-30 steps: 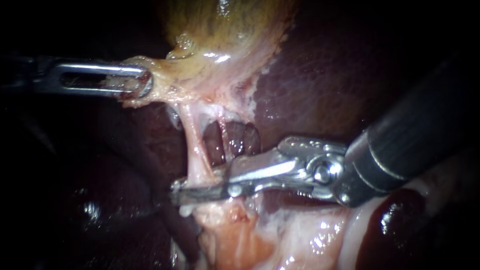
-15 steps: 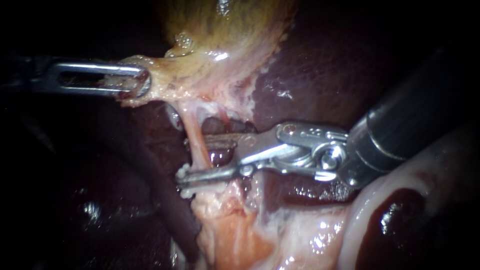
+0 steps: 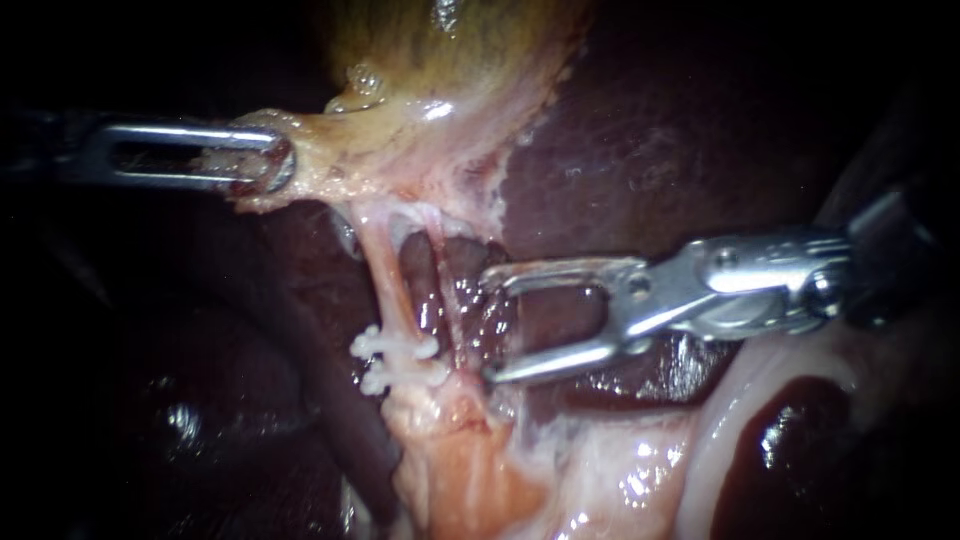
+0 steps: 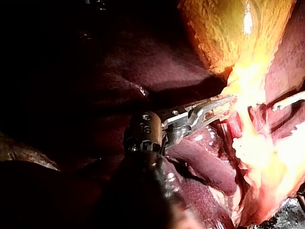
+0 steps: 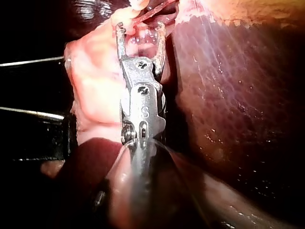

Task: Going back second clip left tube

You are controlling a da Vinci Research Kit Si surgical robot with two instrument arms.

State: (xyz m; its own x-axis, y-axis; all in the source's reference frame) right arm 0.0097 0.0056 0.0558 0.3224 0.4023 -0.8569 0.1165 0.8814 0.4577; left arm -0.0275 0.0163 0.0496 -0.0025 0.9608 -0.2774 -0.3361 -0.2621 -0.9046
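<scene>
Clips [image 3: 405,350], two, white, sit side by side on the left tube [image 3: 388,285], lower centre. Right instrument [image 3: 490,325], jaws spread and empty, lies just right of them. Left instrument [image 3: 280,160], upper left, grasps the gallbladder [image 3: 400,140].

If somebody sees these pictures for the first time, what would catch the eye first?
The right instrument, entering from the right with its jaws wide open and empty, just beside the pale left tube. Next, the white clips on that tube, low at the centre. Then the left instrument, gripping the edge of the yellowish gallbladder at upper left.
</scene>
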